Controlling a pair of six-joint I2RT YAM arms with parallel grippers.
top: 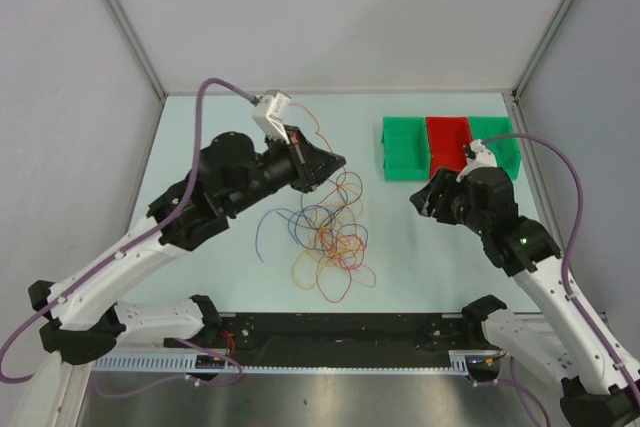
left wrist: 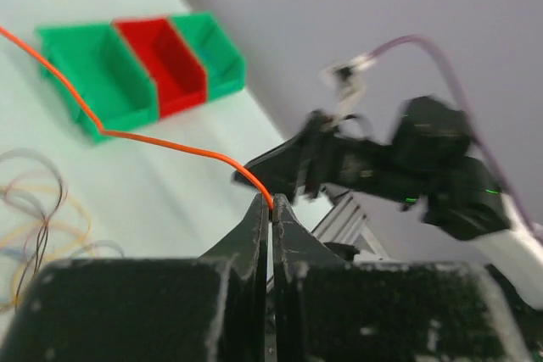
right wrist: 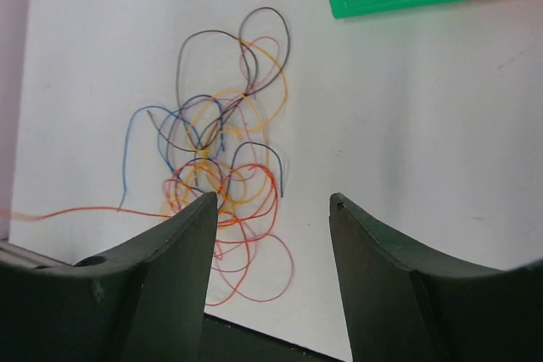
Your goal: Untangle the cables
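The cables [top: 326, 232] lie as a tangle of thin orange, red, blue and dark loops on the pale table, in the middle of the top view. My left gripper [top: 335, 161] hovers over the tangle's far edge. It is shut on a single orange cable [left wrist: 170, 143], pinched at the fingertips [left wrist: 272, 205] and running off to the upper left. My right gripper [top: 421, 197] is to the right of the tangle, open and holding nothing. In its wrist view the cables [right wrist: 221, 154] lie beyond and left of the gap [right wrist: 271, 201].
A row of bins, green [top: 402, 146], red [top: 446, 141] and green [top: 497, 137], stands at the back right, behind the right arm. Grey walls close in the table's left, back and right sides. The black rail [top: 340, 339] runs along the near edge.
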